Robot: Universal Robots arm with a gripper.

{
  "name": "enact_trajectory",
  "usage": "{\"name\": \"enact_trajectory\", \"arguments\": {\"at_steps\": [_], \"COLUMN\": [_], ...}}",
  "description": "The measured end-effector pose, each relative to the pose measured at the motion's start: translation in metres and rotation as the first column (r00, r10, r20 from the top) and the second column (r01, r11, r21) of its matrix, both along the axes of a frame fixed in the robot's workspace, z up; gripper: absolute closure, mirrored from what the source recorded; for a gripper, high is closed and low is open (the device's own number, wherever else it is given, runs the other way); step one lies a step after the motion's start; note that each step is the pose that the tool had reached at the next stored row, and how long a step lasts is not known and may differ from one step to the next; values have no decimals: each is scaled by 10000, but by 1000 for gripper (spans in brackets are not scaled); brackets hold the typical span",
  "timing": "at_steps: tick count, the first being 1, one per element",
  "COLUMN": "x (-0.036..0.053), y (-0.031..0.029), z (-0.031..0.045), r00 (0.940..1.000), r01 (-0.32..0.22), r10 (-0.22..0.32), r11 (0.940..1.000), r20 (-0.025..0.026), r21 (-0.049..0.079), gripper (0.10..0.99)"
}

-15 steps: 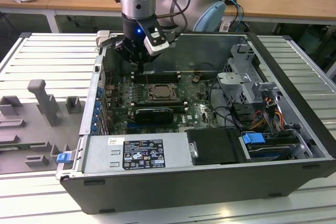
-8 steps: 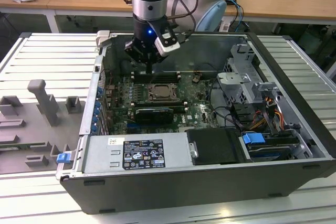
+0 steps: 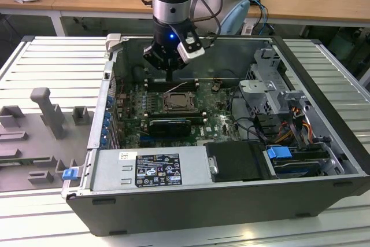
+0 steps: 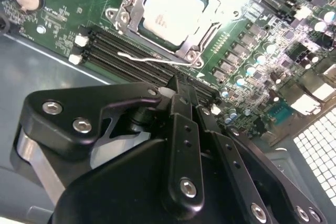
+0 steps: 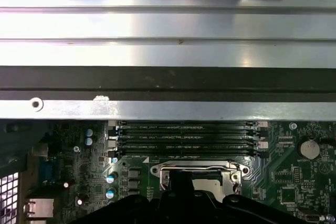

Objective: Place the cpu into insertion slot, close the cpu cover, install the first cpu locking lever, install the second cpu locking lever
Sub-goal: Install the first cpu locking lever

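Roomy case [image 3: 202, 206]; fingers [image 4: 181, 109] together over memory slots [image 4: 122, 52] beside cpu cover [image 4: 130, 12]

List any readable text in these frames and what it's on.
Black label on the metal housing: print and symbols, too small to read.
White sticker beside it: too small.
Memory slots: white print, blurred.
cpu top: faint marks, unreadable.
Green board: white markings, blurred.
Nothing legible to quote.

The cpu [image 4: 173, 14] lies in the insertion slot [image 4: 190, 55], cpu cover [image 4: 135, 9] framing it; a wire lever [image 4: 152, 59] crosses the memory slots [image 4: 118, 69]; the black hand [image 4: 176, 85] hangs just beside.
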State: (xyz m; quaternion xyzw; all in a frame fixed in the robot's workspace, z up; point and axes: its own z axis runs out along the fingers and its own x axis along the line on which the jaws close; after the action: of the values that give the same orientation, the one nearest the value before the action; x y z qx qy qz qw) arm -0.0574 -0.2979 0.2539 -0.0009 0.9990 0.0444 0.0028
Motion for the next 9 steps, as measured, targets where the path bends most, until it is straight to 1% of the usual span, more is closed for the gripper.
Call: {"name": "enact_trajectory", "arguments": {"at_steps": [2, 3, 6, 9], "x": [1, 3, 17, 99], "y": [0, 1, 0, 16], "z": [-2, -6, -22, -72], "r00": [10000, 10000, 9998, 9997], "r01": [-41, -59, -192, -224], "r10": [41, 59, 192, 224], "r11": [10000, 9999, 9998, 9997], "r20": [13, 21, 31, 34], "r21": [81, 99, 108, 109], "gripper": [980, 980, 980, 980]}}
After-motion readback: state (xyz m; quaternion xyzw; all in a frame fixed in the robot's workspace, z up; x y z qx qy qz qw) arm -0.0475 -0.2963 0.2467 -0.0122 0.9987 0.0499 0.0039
